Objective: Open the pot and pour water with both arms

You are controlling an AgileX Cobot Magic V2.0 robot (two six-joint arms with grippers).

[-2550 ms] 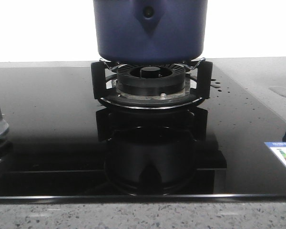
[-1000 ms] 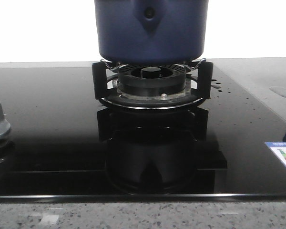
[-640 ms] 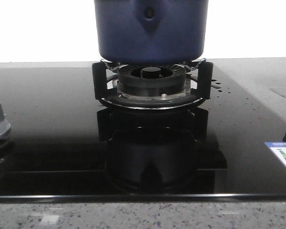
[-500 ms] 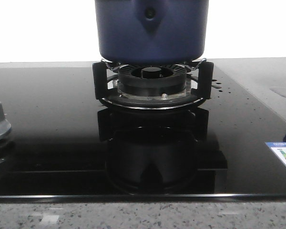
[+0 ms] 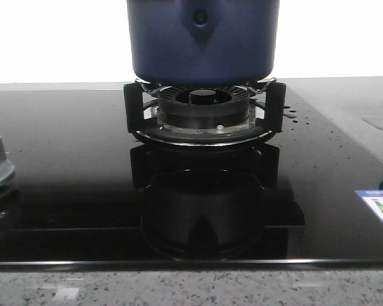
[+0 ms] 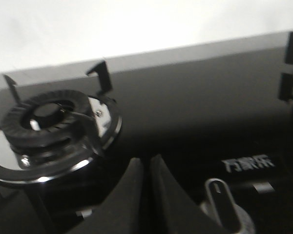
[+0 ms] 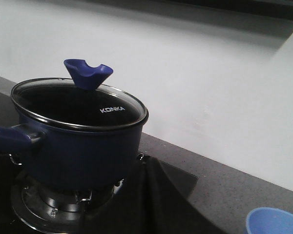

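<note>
You see the black glass stove top [image 5: 64,166] first. The pot [image 5: 203,39] sits on its burner stand [image 5: 203,118], lid [image 7: 78,105] still on. Only your right wrist view shows the lid, its blue knob [image 7: 88,73] and a pale blue cup [image 7: 274,222] nearby. The left pincer [image 6: 145,168] is closed, holding nothing, beside a stove dial [image 6: 219,197]. You can see the right pincer.

Bright light washes the back wall [image 5: 64,38] to blank white in the front view. The glossy black cooktop [image 5: 70,166] mirrors the burner [image 5: 204,111] sharply. The left wrist view is soft and blurred; the right wrist view is dimmer, evenly lit.
</note>
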